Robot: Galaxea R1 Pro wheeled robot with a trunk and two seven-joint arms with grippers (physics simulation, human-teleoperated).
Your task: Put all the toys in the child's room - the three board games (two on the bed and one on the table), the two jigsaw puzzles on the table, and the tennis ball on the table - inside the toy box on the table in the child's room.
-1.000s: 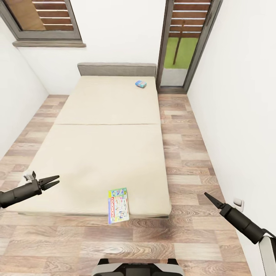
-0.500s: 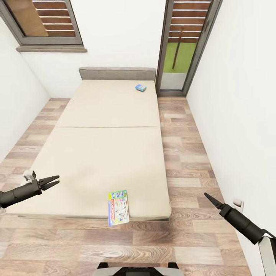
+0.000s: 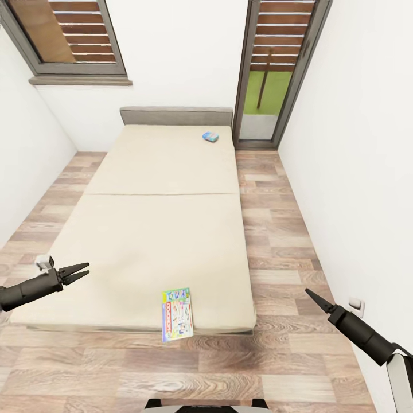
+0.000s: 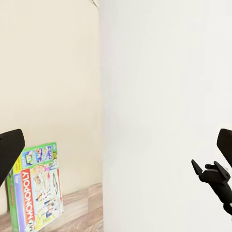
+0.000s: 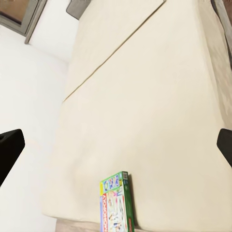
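Toys wait on the cream two-panel bed (image 3: 166, 229): neither arm has anything in hand.
Multicolour Monopoly board-game box (image 3: 176, 314) overhangs the foot edge; small blue game box (image 3: 210, 136) lies near the head corner. Left gripper (image 3: 79, 272) slightly spread, right gripper (image 3: 312, 297) pressed together, both empty.

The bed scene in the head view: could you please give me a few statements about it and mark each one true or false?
1. The multicolour board game lies at the near edge of the bed, overhanging it. True.
2. The small blue board game lies near the headboard end of the bed. True.
3. The left gripper holds the multicolour board game. False: it is open and empty, hovering apart from the game, above the bed's near left corner.
4. The small blue board game lies on the wood floor. False: it rests on the mattress.
5. The right gripper is over the floor beside the bed. True.
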